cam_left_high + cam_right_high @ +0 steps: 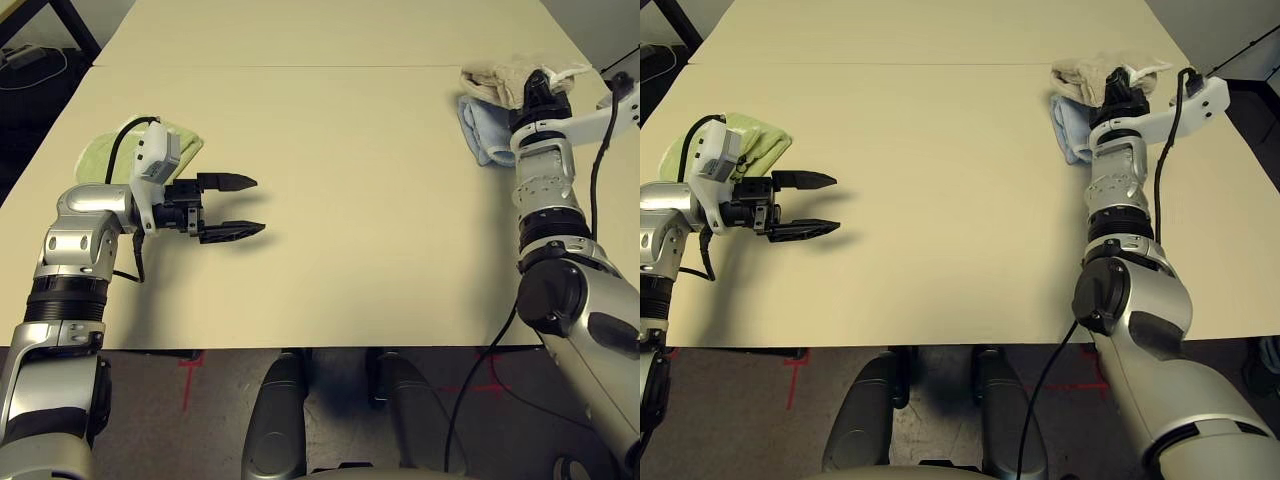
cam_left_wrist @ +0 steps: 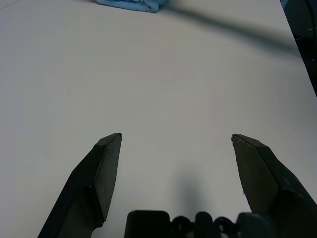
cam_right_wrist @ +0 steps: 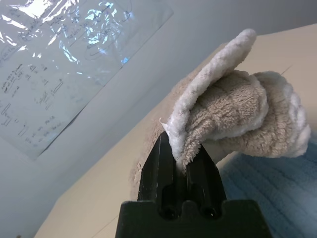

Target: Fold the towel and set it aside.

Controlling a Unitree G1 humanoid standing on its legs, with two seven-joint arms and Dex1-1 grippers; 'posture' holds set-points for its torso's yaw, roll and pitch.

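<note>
Towel (image 3: 233,114) pinched in right gripper (image 3: 181,166)

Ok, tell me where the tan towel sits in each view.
Left eye view: towel far right, pinched by the right gripper, atop the blue towel.
Right eye view: towel upper right.
Left wrist view: not in it.
Right wrist view: towel centre-right, clamped.
Shared landmark: blue towel.

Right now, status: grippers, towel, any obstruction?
Left gripper open, holding nothing, over bare table. Right gripper shut on beige towel, bunched over light blue folded towel. Light green towel behind left arm; no obstruction.
</note>
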